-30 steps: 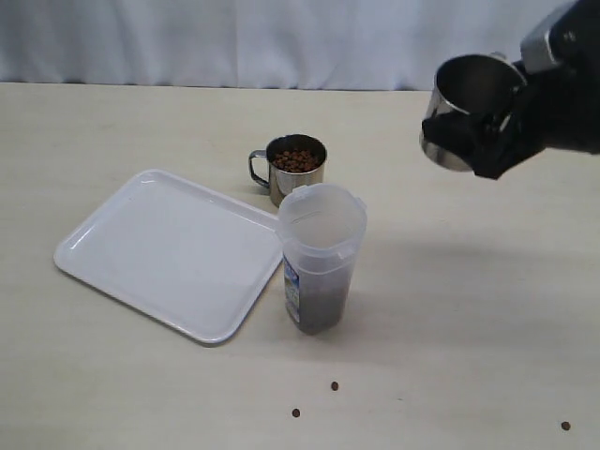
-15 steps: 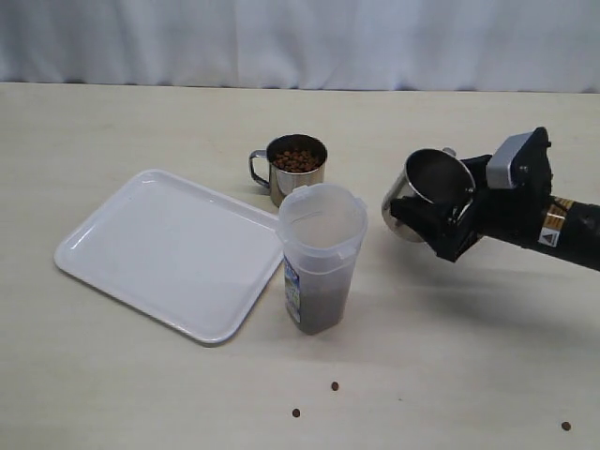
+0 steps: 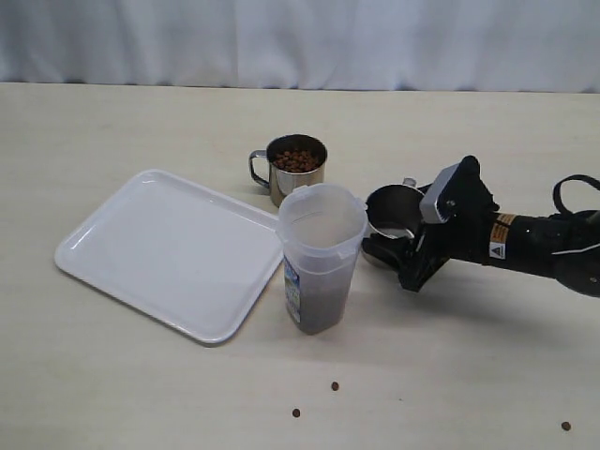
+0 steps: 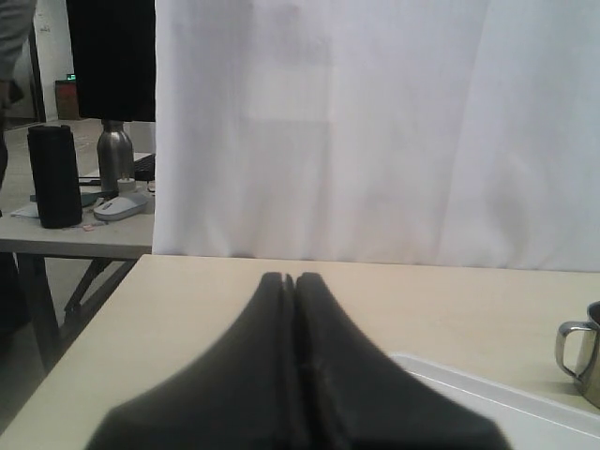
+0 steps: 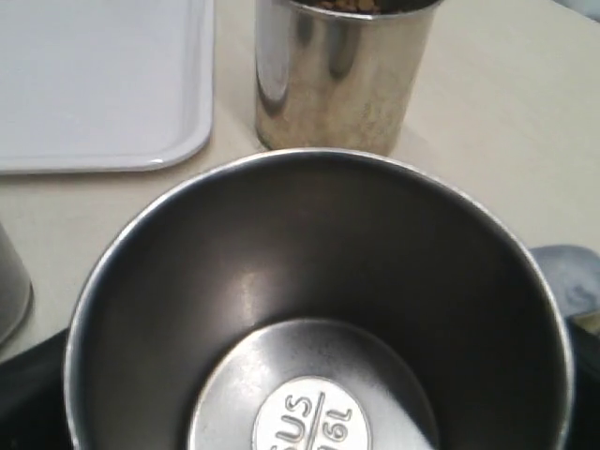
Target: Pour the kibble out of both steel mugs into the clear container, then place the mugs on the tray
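Observation:
An empty steel mug [image 3: 392, 212] sits low beside the clear container [image 3: 322, 255], held in my right gripper [image 3: 401, 247], which is shut on it. Its bare inside [image 5: 319, 309] fills the right wrist view. The container holds kibble [image 3: 319, 307] at its bottom. The second steel mug [image 3: 296, 167], full of kibble [image 3: 296, 159], stands behind the container, and its wall [image 5: 342, 70] shows in the right wrist view. The white tray [image 3: 169, 253] lies left of the container. My left gripper [image 4: 289, 279] is shut on nothing, out of the exterior view.
Three loose pellets lie on the table near the front: one [image 3: 334, 385], another [image 3: 295, 412], and a third [image 3: 565, 426] far right. A white curtain runs along the back. The left wrist view shows the tray's edge [image 4: 487, 394] and a mug handle [image 4: 574, 349].
My right gripper has come down and leftward with the empty mug, from high at the right to table height just right of the container. The mug is still tilted.

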Controlling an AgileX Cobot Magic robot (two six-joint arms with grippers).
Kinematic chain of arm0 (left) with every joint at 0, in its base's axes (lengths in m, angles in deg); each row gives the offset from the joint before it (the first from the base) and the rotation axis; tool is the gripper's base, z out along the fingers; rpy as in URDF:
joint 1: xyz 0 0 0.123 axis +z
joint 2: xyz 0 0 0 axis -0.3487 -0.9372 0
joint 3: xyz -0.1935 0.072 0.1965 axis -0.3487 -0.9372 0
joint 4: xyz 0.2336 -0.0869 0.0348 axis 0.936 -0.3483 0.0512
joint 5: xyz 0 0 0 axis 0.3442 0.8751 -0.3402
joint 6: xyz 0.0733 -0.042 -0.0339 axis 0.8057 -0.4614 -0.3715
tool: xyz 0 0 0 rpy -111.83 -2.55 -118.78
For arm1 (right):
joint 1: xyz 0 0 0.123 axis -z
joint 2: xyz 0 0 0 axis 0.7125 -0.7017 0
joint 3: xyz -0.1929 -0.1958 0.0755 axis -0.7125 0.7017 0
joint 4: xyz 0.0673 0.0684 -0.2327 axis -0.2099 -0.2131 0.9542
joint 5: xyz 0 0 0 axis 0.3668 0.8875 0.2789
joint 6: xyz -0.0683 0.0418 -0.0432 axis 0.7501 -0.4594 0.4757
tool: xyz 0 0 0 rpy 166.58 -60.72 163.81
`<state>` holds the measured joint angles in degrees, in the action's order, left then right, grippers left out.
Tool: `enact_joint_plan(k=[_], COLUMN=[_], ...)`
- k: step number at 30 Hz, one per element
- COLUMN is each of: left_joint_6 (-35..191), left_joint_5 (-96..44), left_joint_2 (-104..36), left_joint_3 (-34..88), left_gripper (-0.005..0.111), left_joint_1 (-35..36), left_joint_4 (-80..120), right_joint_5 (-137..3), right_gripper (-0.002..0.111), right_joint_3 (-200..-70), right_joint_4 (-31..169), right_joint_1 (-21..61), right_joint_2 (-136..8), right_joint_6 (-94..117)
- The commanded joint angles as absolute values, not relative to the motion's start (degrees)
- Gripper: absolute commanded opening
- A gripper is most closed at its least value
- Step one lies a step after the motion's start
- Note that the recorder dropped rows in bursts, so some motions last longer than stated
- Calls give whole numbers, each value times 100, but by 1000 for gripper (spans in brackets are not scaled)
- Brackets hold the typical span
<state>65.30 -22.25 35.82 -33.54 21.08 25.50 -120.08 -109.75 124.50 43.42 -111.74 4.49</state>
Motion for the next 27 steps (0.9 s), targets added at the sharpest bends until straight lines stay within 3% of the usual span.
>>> enact_joint_plan(k=[1, 6, 9, 19, 23, 25, 27], left_joint_6=[6538, 6538, 6538, 6538, 6538, 6538, 6538], left_joint_5=[-2281, -2281, -2281, -2281, -2281, -2281, -2281], left_joint_2=[3580, 3580, 3580, 3580, 3580, 3580, 3580], left_joint_3=[-3374, -3374, -3374, -3374, -3374, -3374, -3374], left_gripper=[0, 0, 0, 0, 0, 0, 0], left_joint_1=[2103, 2103, 2103, 2103, 2103, 2103, 2103], left_joint_4=[2529, 2529, 2529, 2529, 2529, 2529, 2529], right_joint_5=[-11873, -11753, -11742, -10685, -8638, -8060, -7895], right_gripper=[37, 73, 87, 89, 81, 64, 33], right_joint_3=[-10994, -10961, -10802, -10085, -9693, -9357, -8675], right_joint_4=[12189, 12214, 12221, 11739, 11260, 11260, 11217], right_joint_1=[4257, 4268, 4268, 4268, 4268, 4268, 4268], right_joint_2=[-11083, -11017, -10667, -8831, -6908, -6128, -4858], right_joint_6=[588, 418, 228, -644, -2542, -2894, -2922])
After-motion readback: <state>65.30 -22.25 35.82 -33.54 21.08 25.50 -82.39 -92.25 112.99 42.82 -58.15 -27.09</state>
